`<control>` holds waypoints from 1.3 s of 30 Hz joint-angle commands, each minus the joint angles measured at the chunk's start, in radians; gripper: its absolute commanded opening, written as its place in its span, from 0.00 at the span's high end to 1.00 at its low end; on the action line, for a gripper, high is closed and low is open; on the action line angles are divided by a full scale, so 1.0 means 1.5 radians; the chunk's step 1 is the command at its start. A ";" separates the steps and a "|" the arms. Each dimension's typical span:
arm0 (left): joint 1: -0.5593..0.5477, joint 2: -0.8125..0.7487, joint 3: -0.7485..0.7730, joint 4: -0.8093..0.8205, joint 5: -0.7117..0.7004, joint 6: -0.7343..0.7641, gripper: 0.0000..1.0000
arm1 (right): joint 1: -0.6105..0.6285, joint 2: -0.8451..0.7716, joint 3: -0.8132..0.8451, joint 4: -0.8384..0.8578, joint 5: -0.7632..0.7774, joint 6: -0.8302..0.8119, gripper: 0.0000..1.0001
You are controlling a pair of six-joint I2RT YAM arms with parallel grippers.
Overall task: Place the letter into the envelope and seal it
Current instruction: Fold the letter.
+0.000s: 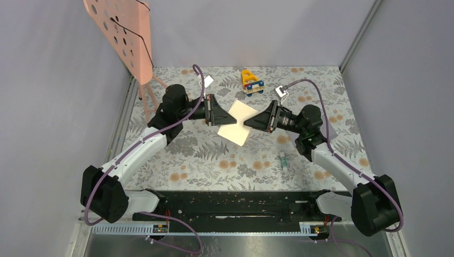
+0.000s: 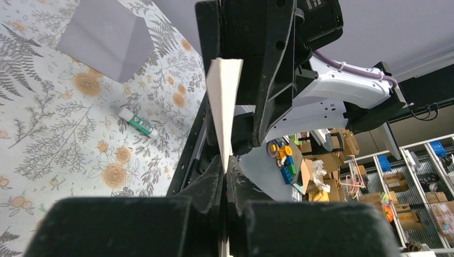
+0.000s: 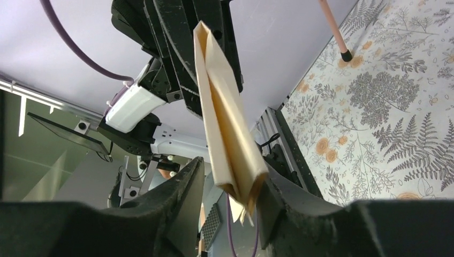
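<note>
Envelope (image 2: 101, 37) is just lying flat on the flowery table (image 1: 214, 160), over on the right side and well apart from the action. Biggest thing besides the table is that pink board (image 1: 120, 32) full of holes, standing on thin legs in the far left corner. Both arms (image 1: 144, 144) reach in to the middle of the table and meet nose to nose, with the letter (image 1: 235, 134) up off the surface between them. It's a tan sheet, folded and creased, turned edge-on to both wrist cameras. Left gripper (image 2: 226, 171) has its jaws pressed together on one edge of the letter, a proper pinch. Right gripper (image 3: 230, 187) has its jaws apart with the opposite folded edge sitting between them. There's a sliver of gap on one side, so it's around the paper, not squeezing it. Small stuff: a yellow, blue and red toy (image 1: 251, 82) near the back edge, and a little glue stick (image 1: 282, 160) lying on the table near the envelope
</note>
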 commanded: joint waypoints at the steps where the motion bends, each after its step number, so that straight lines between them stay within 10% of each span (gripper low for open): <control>1: 0.028 -0.035 -0.004 0.062 0.009 -0.018 1.00 | 0.000 -0.006 0.026 0.030 -0.010 0.011 0.57; 7: 0.033 -0.029 -0.012 0.085 0.039 -0.036 1.00 | 0.001 0.025 0.007 0.149 -0.006 0.092 0.69; 13: 0.033 -0.027 -0.005 0.096 0.083 -0.049 1.00 | 0.001 0.038 0.023 0.109 0.002 0.064 0.31; 19: 0.033 -0.011 0.012 0.069 0.119 -0.056 1.00 | 0.001 0.039 0.050 0.091 0.007 0.049 0.30; 23: 0.032 0.007 0.031 0.002 0.137 -0.016 1.00 | 0.001 0.034 0.061 0.094 0.004 0.051 0.49; 28: 0.032 0.007 0.044 -0.024 0.115 0.011 1.00 | 0.001 0.011 0.067 0.023 0.019 0.037 1.00; 32: 0.032 -0.005 0.088 -0.183 0.007 0.123 0.29 | 0.001 -0.076 0.102 -0.292 0.162 -0.115 1.00; 39: 0.028 -0.028 0.177 -0.414 -0.301 0.250 0.07 | 0.007 -0.112 0.275 -0.789 0.464 -0.245 1.00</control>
